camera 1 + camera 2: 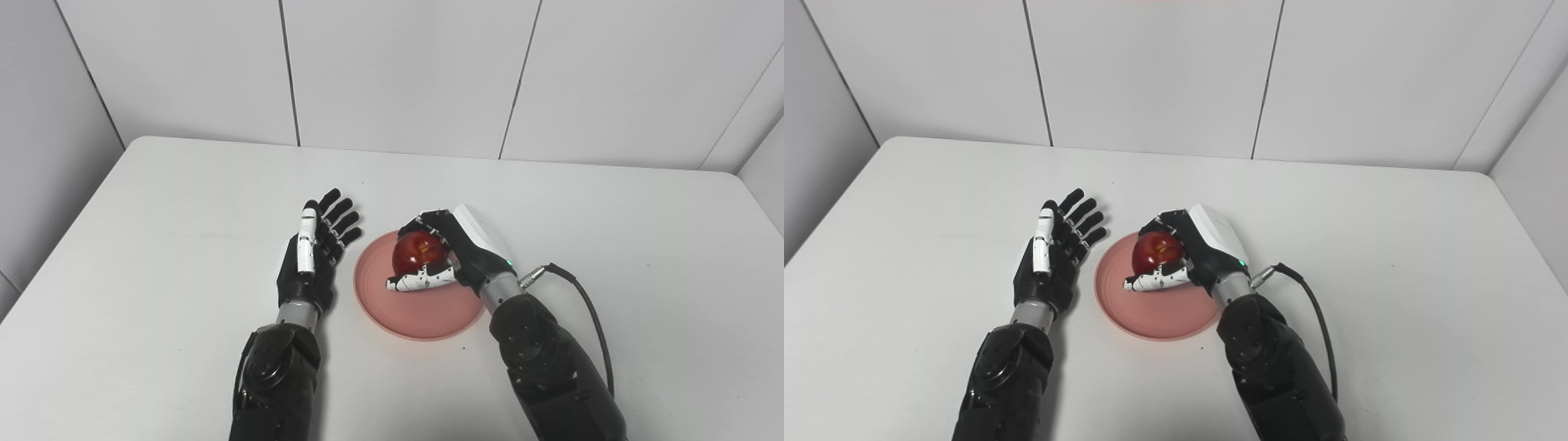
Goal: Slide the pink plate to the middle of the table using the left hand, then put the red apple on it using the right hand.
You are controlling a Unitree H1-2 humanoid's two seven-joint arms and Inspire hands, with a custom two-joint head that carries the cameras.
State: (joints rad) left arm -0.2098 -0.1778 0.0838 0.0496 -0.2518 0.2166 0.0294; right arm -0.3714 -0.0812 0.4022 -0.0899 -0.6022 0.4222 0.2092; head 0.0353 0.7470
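White panelled walls close in a matte white table with rounded far corners. Two black arms come in from the near edge. Near the middle of the table lies the pink plate, a round, shallow, smooth dish with a low raised rim. The right hand, black with a white glossy back shell, sits over the plate's far right part, its fingers curled around the red apple and its white-tipped thumb lying across the apple's near side. The apple is over the far half of the plate; whether it touches the plate cannot be told. It is glossy and round, with its dimpled end, showing a yellowish patch, facing up and towards the near side. The left hand lies just left of the plate, apart from it, holding nothing, its fingers spread and pointing far and slightly right. A black cable loops from the right wrist.
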